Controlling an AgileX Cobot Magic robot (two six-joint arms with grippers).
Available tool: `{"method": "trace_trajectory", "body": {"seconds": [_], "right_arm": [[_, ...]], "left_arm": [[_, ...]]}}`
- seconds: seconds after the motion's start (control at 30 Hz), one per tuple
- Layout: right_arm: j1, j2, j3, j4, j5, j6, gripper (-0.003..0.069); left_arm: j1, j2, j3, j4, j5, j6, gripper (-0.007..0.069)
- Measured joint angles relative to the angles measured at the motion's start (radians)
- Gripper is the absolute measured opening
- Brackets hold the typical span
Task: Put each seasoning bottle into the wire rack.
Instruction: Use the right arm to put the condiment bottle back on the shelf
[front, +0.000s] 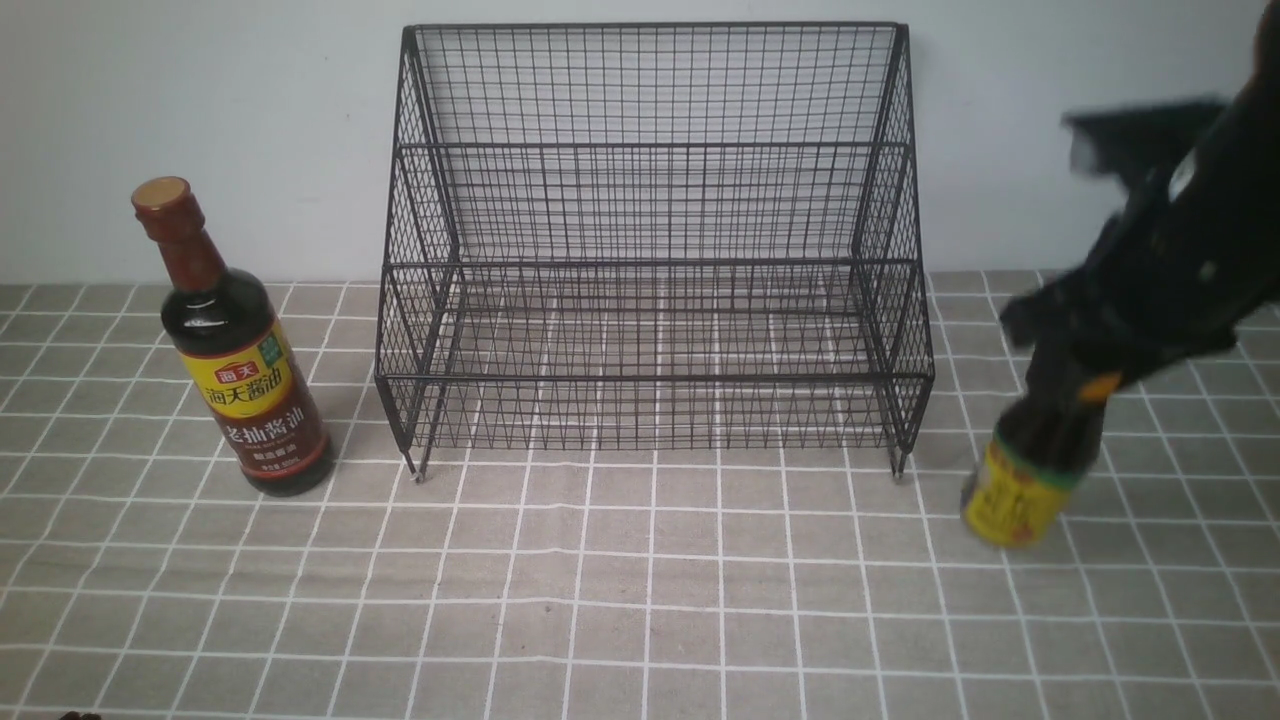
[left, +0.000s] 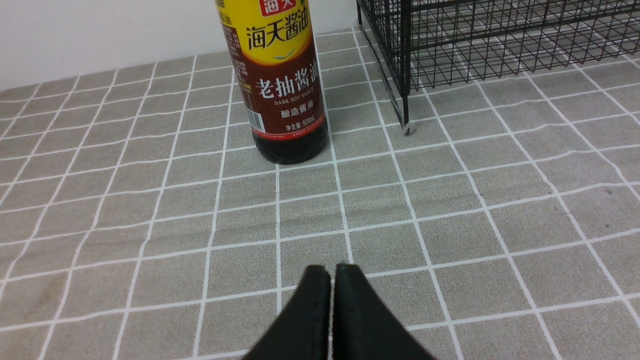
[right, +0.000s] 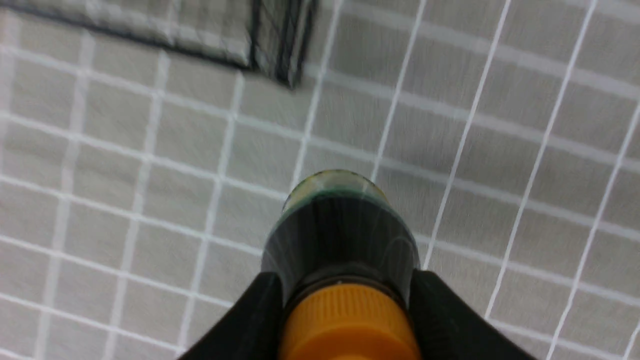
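Note:
The black wire rack (front: 655, 250) stands at the back middle, both tiers empty; one corner shows in the left wrist view (left: 450, 40) and, blurred, in the right wrist view (right: 280, 45). The tall bottle (front: 235, 350) with brown-red cap stands upright left of the rack, also in the left wrist view (left: 280, 85). My left gripper (left: 332, 272) is shut and empty, low over the cloth, well short of the tall bottle. My right gripper (front: 1090, 385) is shut on the short bottle (front: 1030, 470) at its shoulder below the orange cap (right: 345, 320), holding it tilted, right of the rack.
A grey cloth with white grid lines (front: 640, 600) covers the table. A white wall (front: 250, 100) runs close behind the rack. The right arm (front: 1190, 230) reaches in from the upper right.

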Motion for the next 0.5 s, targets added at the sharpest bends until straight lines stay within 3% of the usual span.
{"method": "trace_trajectory", "body": {"seconds": [0.2,0.5], "right_arm": [[0.0,-0.033,-0.188,0.06,0.009,-0.002,0.0298],[0.0,0.021,-0.286,0.146,0.013,-0.066,0.0298]], "left_arm": [[0.0,0.0,0.0,0.0,0.0,0.0,-0.0007],[0.0,0.0,0.0,0.0,0.0,0.0,-0.0007]]}}
